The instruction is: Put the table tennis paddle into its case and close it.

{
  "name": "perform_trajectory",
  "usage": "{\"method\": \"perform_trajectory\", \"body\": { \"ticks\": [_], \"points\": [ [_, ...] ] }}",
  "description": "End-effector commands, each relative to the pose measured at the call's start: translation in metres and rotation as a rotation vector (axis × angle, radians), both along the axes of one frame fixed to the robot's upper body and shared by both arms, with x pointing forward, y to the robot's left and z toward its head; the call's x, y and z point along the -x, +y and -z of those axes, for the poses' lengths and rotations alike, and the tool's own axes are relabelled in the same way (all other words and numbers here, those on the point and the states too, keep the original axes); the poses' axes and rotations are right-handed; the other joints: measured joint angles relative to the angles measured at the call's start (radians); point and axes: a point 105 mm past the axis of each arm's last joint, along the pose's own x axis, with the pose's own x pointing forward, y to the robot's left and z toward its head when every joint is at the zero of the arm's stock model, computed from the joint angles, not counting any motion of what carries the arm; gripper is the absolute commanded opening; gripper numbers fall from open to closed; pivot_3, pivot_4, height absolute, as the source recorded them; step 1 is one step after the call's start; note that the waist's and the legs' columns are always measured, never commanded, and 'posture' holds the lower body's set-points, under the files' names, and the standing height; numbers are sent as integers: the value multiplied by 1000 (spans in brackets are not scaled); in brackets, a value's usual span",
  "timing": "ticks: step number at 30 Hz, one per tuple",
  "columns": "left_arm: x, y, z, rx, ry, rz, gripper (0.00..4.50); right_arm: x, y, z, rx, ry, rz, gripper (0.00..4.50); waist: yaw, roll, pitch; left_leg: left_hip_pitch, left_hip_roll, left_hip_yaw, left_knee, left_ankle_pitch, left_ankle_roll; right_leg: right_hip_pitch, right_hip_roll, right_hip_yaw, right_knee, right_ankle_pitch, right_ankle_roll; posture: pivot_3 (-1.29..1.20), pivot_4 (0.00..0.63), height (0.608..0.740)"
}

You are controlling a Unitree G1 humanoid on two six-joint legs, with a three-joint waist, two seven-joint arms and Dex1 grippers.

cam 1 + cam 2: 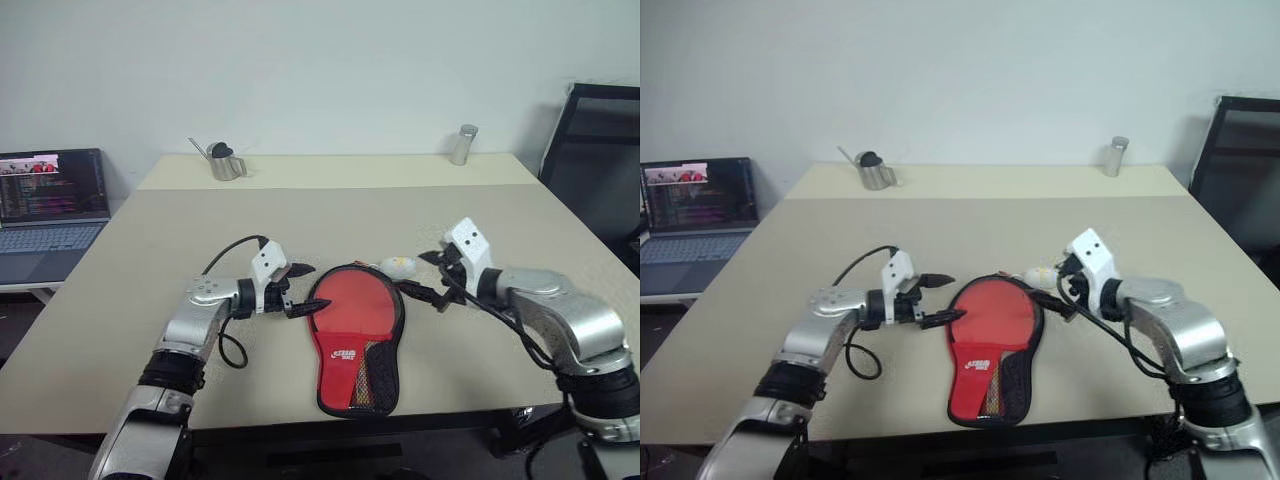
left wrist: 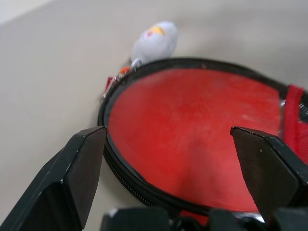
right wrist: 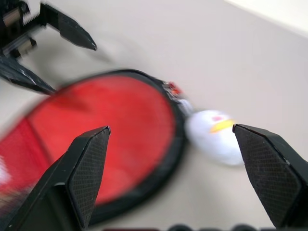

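Two beige tabletops [image 1: 150,290] pushed together fill most of the scene, in front of a plain white wall, with a seam running across between them. Off the robot's left side there's an open laptop [image 1: 52,212] with a lit screen on a lower surface, and on the right a black chair [image 1: 598,150] that's cut off by the frame edge. At the back of the far table sit a small metal jug with a dark lid [image 1: 226,160] and a little metal cylinder [image 1: 463,144]; can't tell what's in either.

The paddle-shaped soft fabric case [image 1: 354,338], red on top with a black zipper edge, white lettering and a mesh panel at the handle end, lies flat near the front edge between the two arms. The paddle itself is hard to make out: something striped shows faintly through the mesh, that's all. A small white plush charm with a yellow mark [image 3: 215,135] lies on the table touching the round end of the case.

The left gripper [image 1: 297,289] hangs just beside the case's left rim, fingers spread wide, holding nothing. The right gripper [image 1: 433,277] sits above the table near the charm, jaws also wide apart and empty.
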Motion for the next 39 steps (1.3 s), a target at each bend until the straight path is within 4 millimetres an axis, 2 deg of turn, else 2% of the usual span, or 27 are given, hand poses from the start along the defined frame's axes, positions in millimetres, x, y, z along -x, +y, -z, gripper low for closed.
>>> {"method": "perform_trajectory", "body": {
  "ticks": [1, 5, 9, 16, 22, 26, 29, 35, 39],
  "points": [
    [-5, -17, -5, -6, -27, 59, 4500, -9, 3, -4, 227, -170, -120, 4483, -1, 0, 0, 0, 0, 0, 0, 0, 0, 0, 0, 0, 0, 0, 0, 0, 150, 740],
    [-5, -33, 2, -33, -20, 114, 4500, -23, 4, 7, 416, -250, -216, 4483, -3, -1, 0, -1, 0, 6, 0, 0, 1, -1, 2, 0, -1, 0, 0, 0, 150, 740],
    [-5, -41, 5, -45, -16, 145, 4500, -41, 8, 16, 475, -271, -244, 4483, -4, -1, 1, -1, 0, 8, 0, 0, 1, -2, 2, 0, -1, 0, 0, 0, 150, 740],
    [-4, -42, 11, -64, -10, 157, 4500, -71, 11, 34, 592, -313, -231, 4483, -4, -1, 1, 0, 1, 10, 0, 0, 1, -2, 2, 1, 1, 0, 0, 0, 150, 740],
    [-3, -43, 11, -67, -12, 162, 4500, -85, 12, 45, 682, -342, -234, 4483, -4, -1, 1, 1, 1, 11, 0, 0, 1, -2, 1, 2, 1, 0, 0, 0, 150, 740],
    [-2, -45, 11, -68, -12, 167, 4500, -89, 21, 45, 670, -353, -240, 4483, -6, -1, 1, 2, 2, 12, 0, 0, 1, -1, 1, 3, 3, 0, 0, 0, 150, 740],
    [-2, -46, 12, -67, -9, 167, 4500, -91, 24, 44, 670, -365, -238, 3895, -8, -1, 1, 3, 2, 12, 0, 0, 0, -1, 1, 3, 4, 0, 0, 0, 150, 740],
    [-2, -52, 16, -75, 0, 179, 4500, -92, 28, 50, 684, -339, -248, 1779, -7, -1, 1, 2, 2, 12, 0, 0, 0, -2, 1, 4, 4, 1, 0, 0, 150, 740],
    [-4, -56, 27, -103, 24, 178, 4500, -92, 29, 51, 690, -332, -250, 490, -6, -1, 0, 3, 1, 12, 1, 0, 0, -1, 0, 3, 4, 1, 0, 0, 150, 740]
  ]
}}
